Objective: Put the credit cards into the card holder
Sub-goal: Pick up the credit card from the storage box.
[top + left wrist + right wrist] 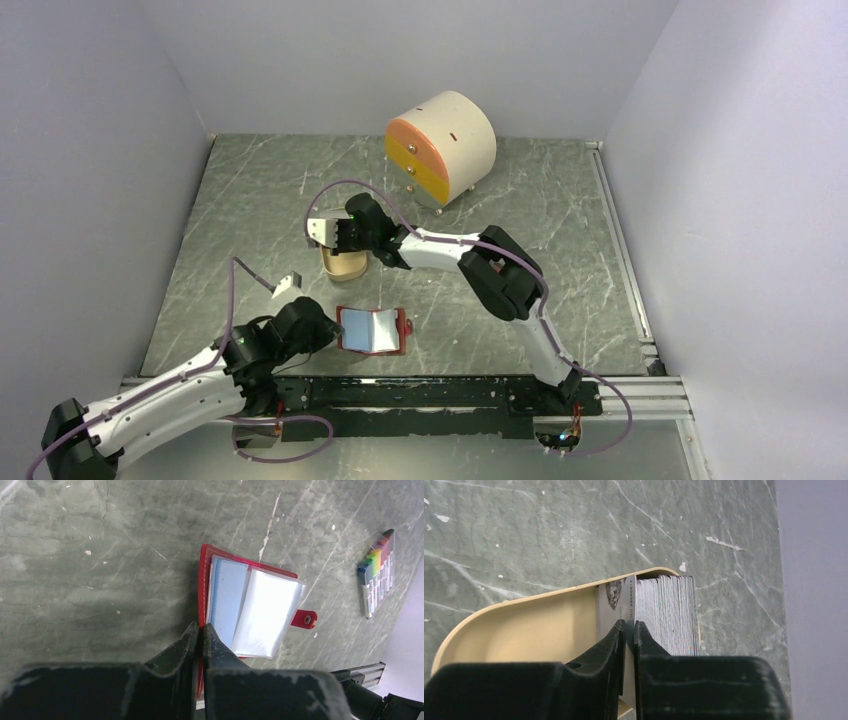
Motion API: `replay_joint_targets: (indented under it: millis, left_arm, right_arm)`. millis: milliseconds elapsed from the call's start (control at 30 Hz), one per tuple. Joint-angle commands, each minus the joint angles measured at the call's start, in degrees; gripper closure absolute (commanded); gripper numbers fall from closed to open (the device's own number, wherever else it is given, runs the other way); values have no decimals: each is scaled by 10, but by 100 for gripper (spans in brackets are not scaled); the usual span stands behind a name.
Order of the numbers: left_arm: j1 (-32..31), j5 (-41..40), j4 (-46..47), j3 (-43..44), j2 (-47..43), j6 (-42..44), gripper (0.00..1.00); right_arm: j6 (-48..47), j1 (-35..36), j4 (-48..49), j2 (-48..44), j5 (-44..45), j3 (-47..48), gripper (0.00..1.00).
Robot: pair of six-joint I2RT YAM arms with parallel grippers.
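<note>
The red card holder (372,330) lies open on the table with its pale blue pockets facing up. My left gripper (201,627) is shut on the left edge of the card holder's (250,605) red cover, beside the pockets. The credit cards (669,612) stand on edge as a thick silver-grey stack at one end of a tan oval tray (524,625). My right gripper (629,624) reaches down into the tray (345,266), shut on the one silver-grey card (616,592) nearest the tray's empty side. That card stands slightly apart from the stack.
A round cream cabinet with orange and yellow drawers (440,148) stands at the back. A bundle of coloured markers (377,570) lies to the right of the card holder. Grey walls close in three sides, and a metal rail (450,390) runs along the near edge.
</note>
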Motion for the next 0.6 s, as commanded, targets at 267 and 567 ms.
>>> replay_joint_targets:
  millis: [267, 567]
  left_arm:
    - [-3, -11, -9, 13, 11, -1, 91]
    - [-3, -13, -11, 12, 4, -6, 91]
  right_arm:
    - [-3, -4, -57, -23, -38, 0, 100]
    - [20, -15, -51, -50, -74, -2, 100]
